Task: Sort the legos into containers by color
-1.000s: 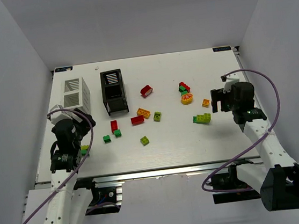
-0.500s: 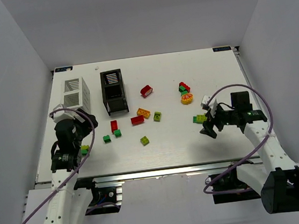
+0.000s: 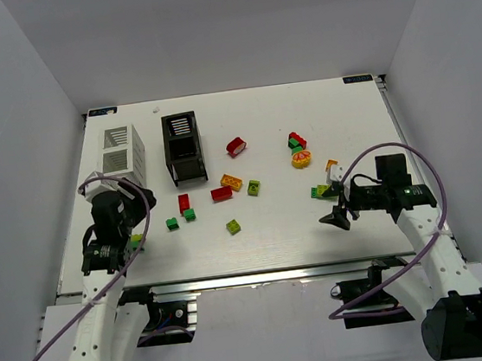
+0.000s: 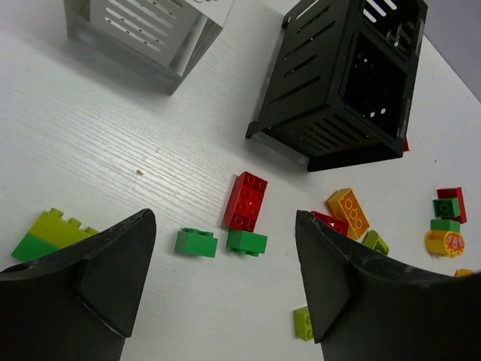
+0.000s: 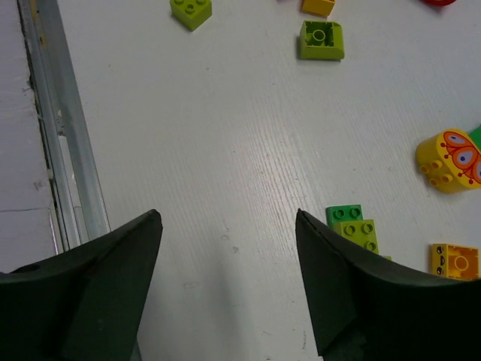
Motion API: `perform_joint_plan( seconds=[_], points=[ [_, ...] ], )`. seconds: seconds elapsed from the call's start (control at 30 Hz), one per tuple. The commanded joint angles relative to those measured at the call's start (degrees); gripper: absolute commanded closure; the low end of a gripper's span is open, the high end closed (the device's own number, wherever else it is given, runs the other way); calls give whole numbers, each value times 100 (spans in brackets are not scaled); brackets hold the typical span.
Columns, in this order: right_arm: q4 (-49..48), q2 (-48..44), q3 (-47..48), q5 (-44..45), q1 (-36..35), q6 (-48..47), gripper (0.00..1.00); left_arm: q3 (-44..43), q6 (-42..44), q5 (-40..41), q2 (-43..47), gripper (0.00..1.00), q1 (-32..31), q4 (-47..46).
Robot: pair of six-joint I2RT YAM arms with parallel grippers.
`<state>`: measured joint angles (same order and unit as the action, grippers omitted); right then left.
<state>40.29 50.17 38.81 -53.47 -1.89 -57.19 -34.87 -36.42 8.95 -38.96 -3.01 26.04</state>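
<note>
White tabletop (image 3: 273, 229), faintly grained like painted wood, carries everything. The left claw (image 4: 224, 222) stands spread wide, with nothing between its matte black, wedge-shaped fingers. Just ahead of the gap lie a studded red brick (image 4: 246, 201) and two small green bricks (image 4: 197, 242), all glossy plastic and close together. Farther ahead stand the slatted bins, the black bin (image 4: 338, 83) and the white bin (image 4: 143, 30). The white one's top is cut off by the frame, and what lies inside either cannot be made out. A yellow-green brick (image 4: 49, 232) joined to a green one sits outside one finger, partly hidden by it.

The right claw (image 5: 227, 218) is likewise spread and empty, over bare table. Ahead of one finger, a green and yellow-green pair (image 5: 353, 226) is partly covered by that finger. Beyond it sits a round yellow piece (image 5: 451, 160) with a printed face. A ribbed aluminium rail (image 5: 60, 150) runs outside the other finger.
</note>
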Motion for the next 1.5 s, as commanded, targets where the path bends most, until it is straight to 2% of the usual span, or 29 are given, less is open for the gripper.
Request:
perform_joint_plan(
  seconds=[0.0,0.17,0.33,0.43,0.57,0.8,1.23,1.47],
  points=[
    [303,-43,-5,-225,-4,-274,22,-248,-374,265,196,16,10,304],
    [655,176,188,-322,-74,-846,18,-450,-445,72,152,7,10,656],
    [814,607,399,-173,-433,-952,17,-459,-128,-218,-164,6,10,981],
    [647,696,435,91,-837,-637,14,-512,-84,-341,-261,2,10,1096],
    [-20,626,251,408,-1331,328,13,-643,-49,-262,-270,2,10,1298],
    [-531,660,74,724,-1753,709,12,-653,-268,-324,-200,2,10,1526],
    [-707,819,-22,461,-1868,674,11,-758,-269,-693,-489,2,10,2080],
    [-926,898,-119,452,-1894,744,11,-1117,12,-631,-1078,2,10,2396]
  ],
)
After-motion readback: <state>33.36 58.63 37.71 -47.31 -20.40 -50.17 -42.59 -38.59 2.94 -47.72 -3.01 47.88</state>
